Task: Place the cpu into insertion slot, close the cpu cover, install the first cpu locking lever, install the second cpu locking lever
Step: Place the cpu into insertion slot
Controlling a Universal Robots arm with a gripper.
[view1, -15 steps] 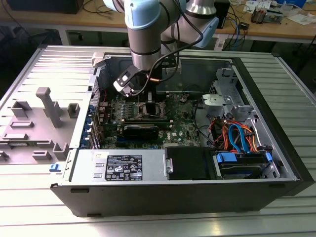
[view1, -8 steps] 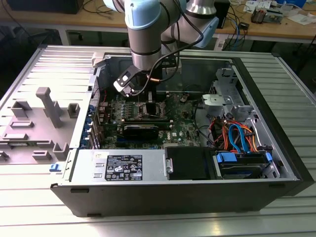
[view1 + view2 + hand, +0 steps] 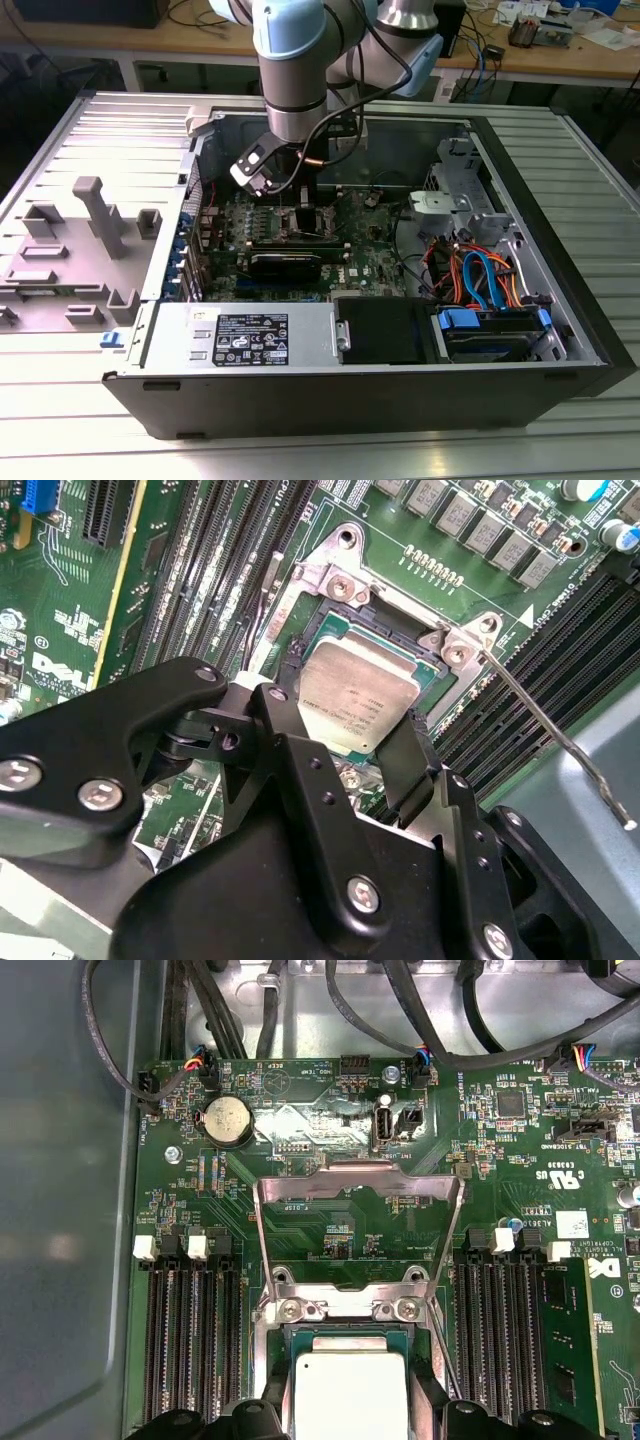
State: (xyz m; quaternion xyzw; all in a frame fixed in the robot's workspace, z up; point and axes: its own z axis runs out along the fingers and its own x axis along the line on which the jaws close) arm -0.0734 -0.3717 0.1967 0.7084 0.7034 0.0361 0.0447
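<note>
End effector (image 3: 346,732) at cpu (image 3: 360,695) in insertion slot (image 3: 390,610) w/ cpu cover (image 3: 300,1187) up.

A ribbed silvery metal table (image 3: 585,190) carries everything; an open black computer case (image 3: 330,395) lies on its side across the middle; a grey moulded fixture (image 3: 70,250) with upright posts rests at the exterior view's left, just beside the case.

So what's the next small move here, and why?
Probably open the gripper to let go of the chip, before lifting clear of the socket. The chip looks to lie flat in it, and the cover stands open, needing that space to swing down.
</note>
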